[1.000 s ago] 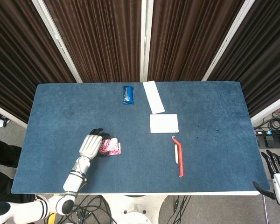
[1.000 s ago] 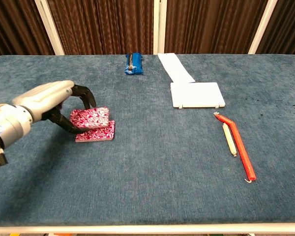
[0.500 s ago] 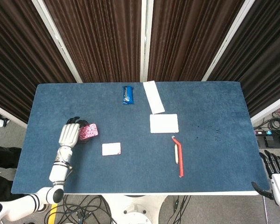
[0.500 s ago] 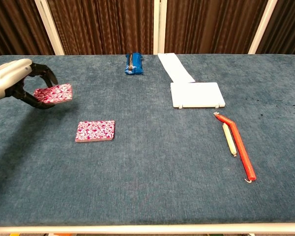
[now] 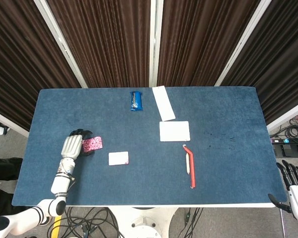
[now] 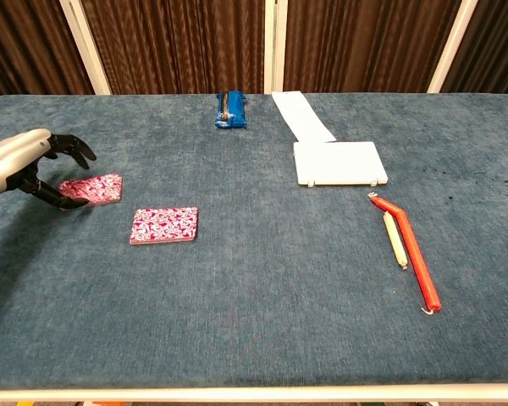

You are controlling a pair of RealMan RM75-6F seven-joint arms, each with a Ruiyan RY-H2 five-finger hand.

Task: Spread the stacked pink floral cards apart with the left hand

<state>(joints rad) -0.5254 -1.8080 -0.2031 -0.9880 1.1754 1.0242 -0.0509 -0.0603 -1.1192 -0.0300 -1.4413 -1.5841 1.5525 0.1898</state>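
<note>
One pink floral card (image 6: pixel 93 188) (image 5: pixel 93 144) lies flat on the blue table at the left. My left hand (image 6: pixel 32 166) (image 5: pixel 73 146) is beside its left end with fingers spread and raised off it. The thumb tip sits at the card's near left corner. The other pink floral card (image 6: pixel 164 225) lies apart from it, a little nearer and to the right; in the head view this card (image 5: pixel 118 158) looks washed out. My right hand (image 5: pixel 294 184) hangs off the table's right front corner, holding nothing.
A blue packet (image 6: pixel 230 110) and a white paper strip (image 6: pixel 302 115) lie at the back. A white flat box (image 6: pixel 338 162) sits right of centre. A red sausage (image 6: pixel 411 249) and a beige stick (image 6: pixel 394 238) lie front right.
The left hand lifted the top card off the stack, carried it left, and set it down on the table. Its fingers have since opened off the card. The lower card stayed put.
</note>
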